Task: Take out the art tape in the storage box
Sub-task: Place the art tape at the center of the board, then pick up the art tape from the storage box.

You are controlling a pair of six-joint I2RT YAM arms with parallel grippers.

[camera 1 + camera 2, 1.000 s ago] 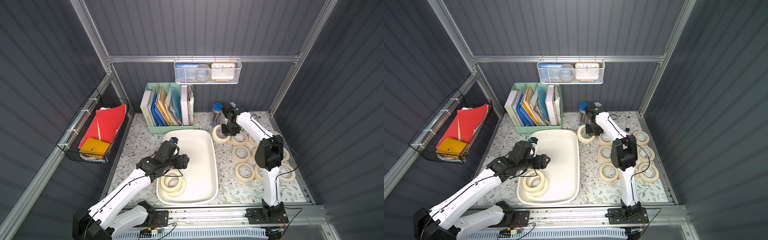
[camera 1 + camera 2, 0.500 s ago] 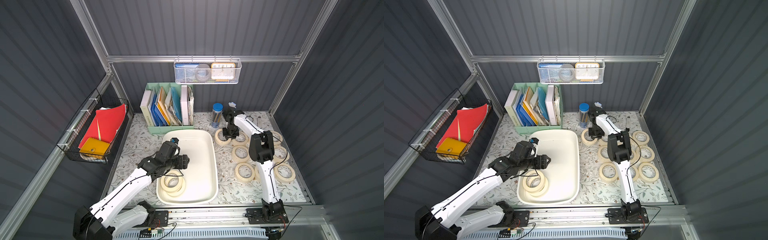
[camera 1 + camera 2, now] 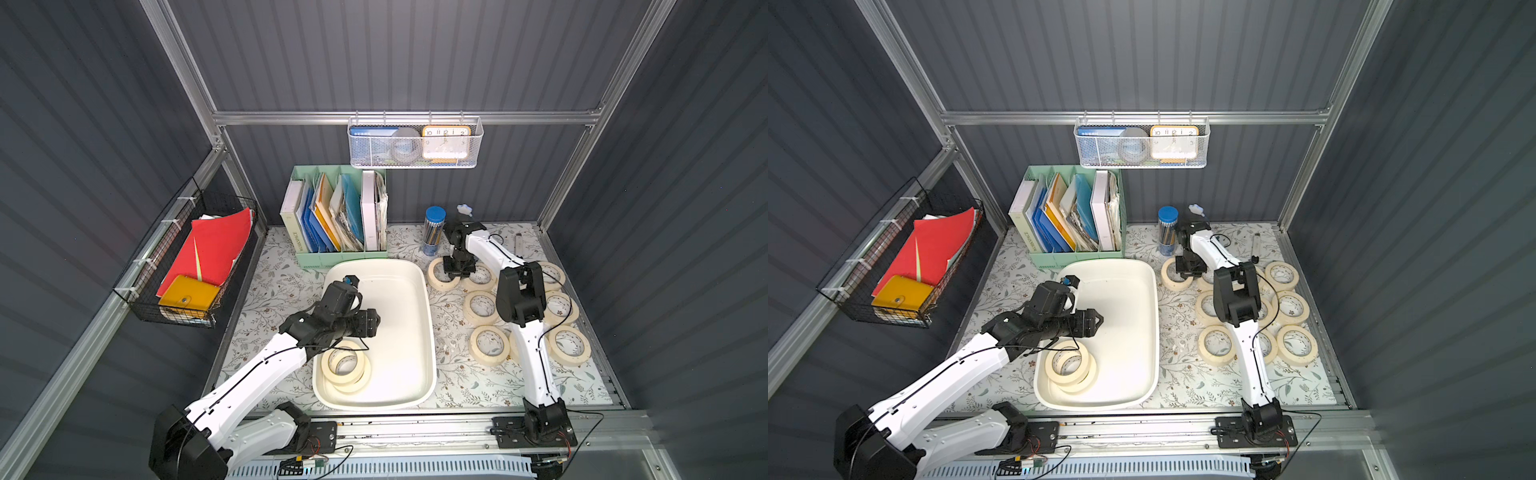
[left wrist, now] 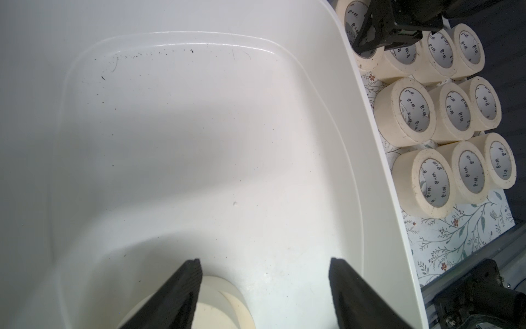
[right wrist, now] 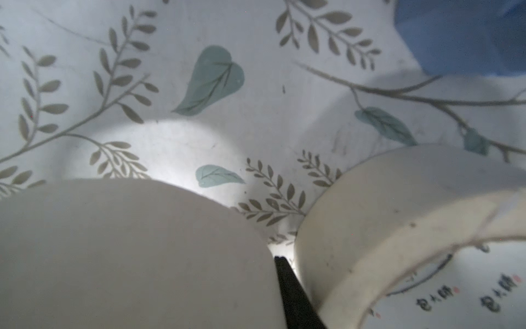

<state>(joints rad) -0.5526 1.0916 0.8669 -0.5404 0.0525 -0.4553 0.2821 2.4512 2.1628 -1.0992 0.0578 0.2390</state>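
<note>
Right claw (image 3: 457,272) has set a tape roll (image 3: 435,279) on the tabletop (image 3: 453,374) beside the other rolls (image 3: 467,309), keeping them grouped.
Its grip: cannot tell. Left claw (image 4: 264,262) spread over two rolls (image 3: 327,370) left in box (image 3: 399,299), ready.

Top views overhead, left wrist close over storage box (image 4: 199,142)

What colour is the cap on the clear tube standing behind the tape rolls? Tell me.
Blue. The cap shows best in a top view.
</note>
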